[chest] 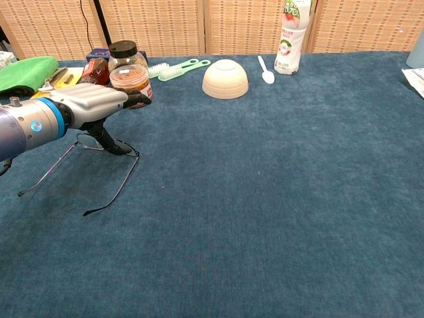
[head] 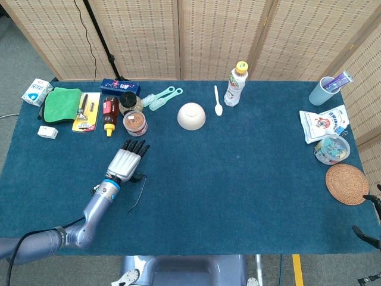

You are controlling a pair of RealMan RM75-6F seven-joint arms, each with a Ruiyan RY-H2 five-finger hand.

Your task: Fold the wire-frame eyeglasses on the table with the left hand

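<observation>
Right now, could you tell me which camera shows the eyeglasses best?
The chest view: the eyeglasses lie open, both temples visible, beneath the left hand. The head view shows only one thin temple beside that hand.

Your left hand (chest: pixel 93 106) hovers flat over eyeglasses (chest: pixel 99 167), thumb down at frame front, both temples unfolded.

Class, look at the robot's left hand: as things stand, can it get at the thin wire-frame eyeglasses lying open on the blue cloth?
Probably yes. The left hand hovers right over the wire-frame eyeglasses, its thumb down at the lenses, with nothing between them.
</observation>
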